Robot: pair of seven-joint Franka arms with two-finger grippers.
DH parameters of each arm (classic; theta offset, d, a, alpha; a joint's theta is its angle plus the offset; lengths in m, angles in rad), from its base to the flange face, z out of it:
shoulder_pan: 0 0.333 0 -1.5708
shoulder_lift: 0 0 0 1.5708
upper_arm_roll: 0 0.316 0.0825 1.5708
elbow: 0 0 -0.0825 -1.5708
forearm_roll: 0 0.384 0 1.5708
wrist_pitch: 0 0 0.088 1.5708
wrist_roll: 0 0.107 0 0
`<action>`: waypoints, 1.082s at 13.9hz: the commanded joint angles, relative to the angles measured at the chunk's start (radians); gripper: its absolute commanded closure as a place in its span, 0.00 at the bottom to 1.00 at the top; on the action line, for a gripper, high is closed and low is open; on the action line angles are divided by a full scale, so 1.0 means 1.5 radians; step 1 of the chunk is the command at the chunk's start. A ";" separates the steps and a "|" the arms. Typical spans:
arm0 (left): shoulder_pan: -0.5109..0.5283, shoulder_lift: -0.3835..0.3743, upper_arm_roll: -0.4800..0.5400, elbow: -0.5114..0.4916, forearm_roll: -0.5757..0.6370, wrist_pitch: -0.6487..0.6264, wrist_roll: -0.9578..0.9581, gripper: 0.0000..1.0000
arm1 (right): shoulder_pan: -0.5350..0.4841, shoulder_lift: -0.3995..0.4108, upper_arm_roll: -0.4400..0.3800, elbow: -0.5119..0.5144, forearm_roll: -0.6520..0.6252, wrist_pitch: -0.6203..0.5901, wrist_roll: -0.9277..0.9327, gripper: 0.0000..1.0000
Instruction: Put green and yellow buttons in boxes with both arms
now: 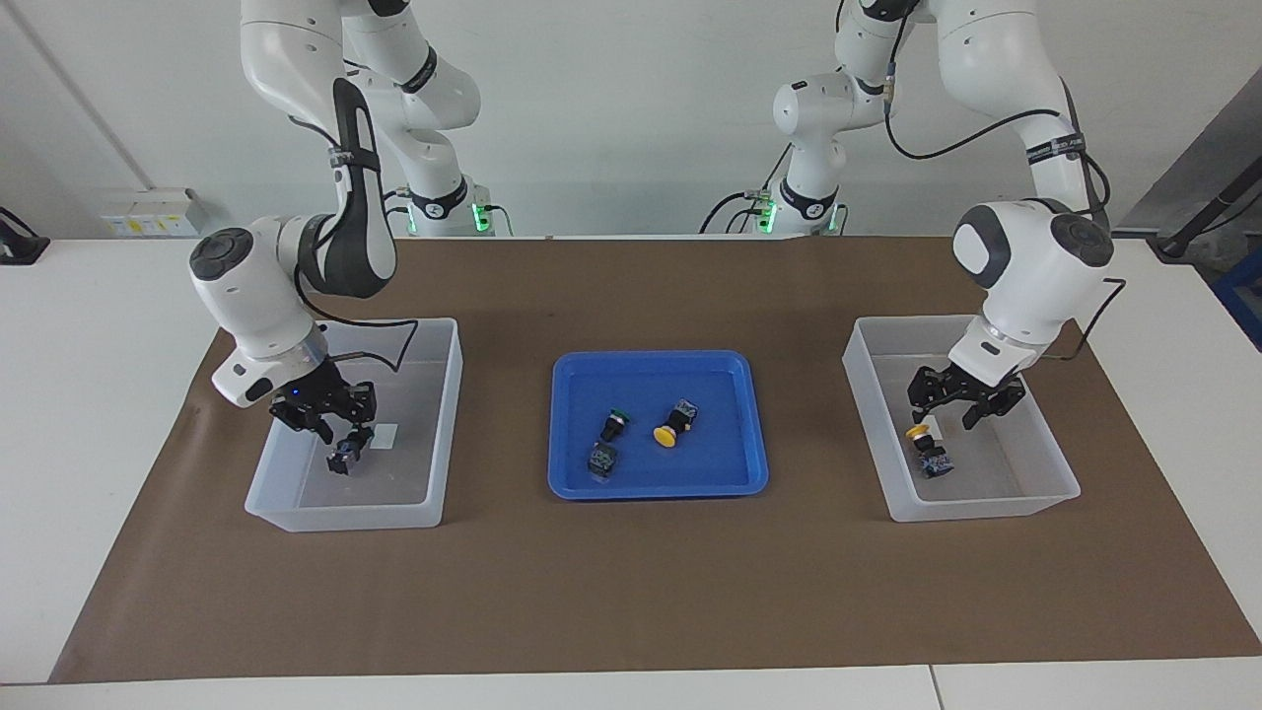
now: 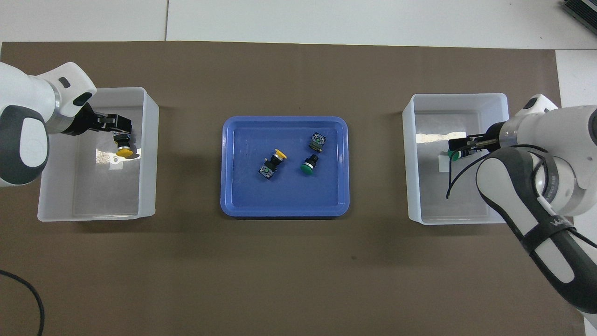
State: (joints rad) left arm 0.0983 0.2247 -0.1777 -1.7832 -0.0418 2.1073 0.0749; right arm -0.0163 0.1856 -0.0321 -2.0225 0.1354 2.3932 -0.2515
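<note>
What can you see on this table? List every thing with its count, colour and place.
mat: 1, brown, on the table
tray: 1, blue, mid-mat
left arm's box: 1, clear
right arm's box: 1, clear
tray green button: 1, in the tray
tray yellow button: 1, beside it
tray loose block: 1, dark, in the tray
boxed yellow button: 1, left arm's box
boxed green button: 1, right arm's box
left gripper: black, jaws open, over the boxed yellow button
right gripper: black, at the boxed green button

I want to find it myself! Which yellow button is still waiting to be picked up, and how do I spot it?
Look at the blue tray in the middle of the table, between the two clear boxes. Two buttons and a loose dark block lie in it; the yellow button is the one with the round yellow cap, beside the green button, toward the left arm's end.
</note>
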 commanded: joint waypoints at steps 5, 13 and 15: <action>-0.175 0.008 0.008 -0.046 -0.007 0.071 -0.196 0.29 | 0.127 -0.006 0.006 0.083 -0.021 -0.055 0.321 0.00; -0.283 0.044 0.007 -0.109 -0.007 0.232 -0.215 0.42 | 0.263 0.148 0.009 0.174 0.026 0.052 0.656 0.00; -0.306 0.070 0.007 -0.110 -0.007 0.279 -0.222 0.41 | 0.291 0.188 0.009 0.192 0.050 0.079 0.674 0.00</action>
State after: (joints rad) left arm -0.3238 0.2954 -0.1833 -1.9405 -0.0418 2.4562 -0.2447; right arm 0.3958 0.4037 -0.0206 -1.7911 0.1741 2.4903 0.7268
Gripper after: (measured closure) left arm 0.414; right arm 0.000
